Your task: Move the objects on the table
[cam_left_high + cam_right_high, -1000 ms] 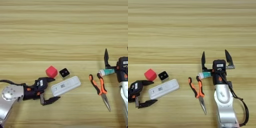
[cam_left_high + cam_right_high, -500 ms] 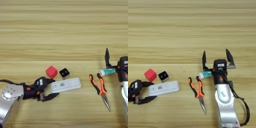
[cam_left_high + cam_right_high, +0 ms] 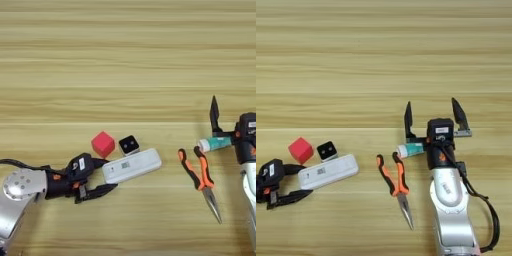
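Objects lie in a row across the near half of the table (image 3: 130, 60). Left gripper (image 3: 102, 176) rests low on the wood at the near left, fingers partly closed and pointing right. Its far finger reaches toward the red cube (image 3: 103, 144), which sits just beyond that fingertip; its near finger (image 3: 97, 191) lies flat on the table. Between the two fingertips is the left end of the white device (image 3: 132, 165); whether either finger touches it cannot be told. The device lies slightly tilted, its right end farther away. The black cube (image 3: 129, 145) sits just beyond the device, right of the red cube and close to it.

Pliers (image 3: 394, 181) lie well right of the device, handles away, tip toward the robot. Just right of the handles lies the tube (image 3: 410, 149), next to the left finger (image 3: 408, 120) of the right gripper (image 3: 433, 115). That gripper points away from the robot, fingers wide apart, holding nothing; the tube sits at the base of its left finger.
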Available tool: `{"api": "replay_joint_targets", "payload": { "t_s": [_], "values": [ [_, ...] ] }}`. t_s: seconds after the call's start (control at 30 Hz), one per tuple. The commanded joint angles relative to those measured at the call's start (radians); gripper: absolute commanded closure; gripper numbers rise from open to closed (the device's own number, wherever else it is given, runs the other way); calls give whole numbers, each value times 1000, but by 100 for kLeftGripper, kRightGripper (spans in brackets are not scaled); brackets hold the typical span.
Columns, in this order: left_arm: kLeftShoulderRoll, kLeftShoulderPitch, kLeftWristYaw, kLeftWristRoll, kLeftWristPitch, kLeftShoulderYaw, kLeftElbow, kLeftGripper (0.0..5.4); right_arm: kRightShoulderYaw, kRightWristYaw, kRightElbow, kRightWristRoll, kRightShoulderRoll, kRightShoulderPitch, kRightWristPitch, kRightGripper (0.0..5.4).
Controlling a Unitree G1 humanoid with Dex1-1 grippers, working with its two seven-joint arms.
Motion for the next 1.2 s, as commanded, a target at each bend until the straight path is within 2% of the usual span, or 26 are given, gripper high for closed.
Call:
{"api": "replay_joint_targets", "payload": {
  "t_s": [0.03,0.13,0.27,0.5,0.7,0.8,0.9,1.0,1.2],
  "values": [
    [11,-1,12,3,-1,12,7,254,4,3,4,-4,1,-2,9,0],
    [13,-3,15,-8,-4,26,-3,254,4,3,3,-4,1,-2,9,0],
    [22,-6,-13,-64,-3,65,-49,254,3,3,5,-3,0,-2,8,0],
    [36,-30,-17,-93,-5,108,-89,254,-3,8,-1,2,-7,-8,12,0],
    [57,-26,-40,-128,-8,131,-148,254,-23,33,-19,25,-29,-30,23,0],
    [62,-22,-57,-141,-22,139,-161,254,-32,85,-47,74,-59,-55,38,0],
    [66,-29,-82,-168,-16,139,-174,254,-36,183,-118,165,-115,-96,81,0],
    [78,-38,-106,-171,-16,130,-190,254,-37,298,-221,245,-201,-135,146,0],
    [101,-85,-153,-178,4,114,-225,254,-55,526,-362,473,-368,-139,333,0]
  ]
}}
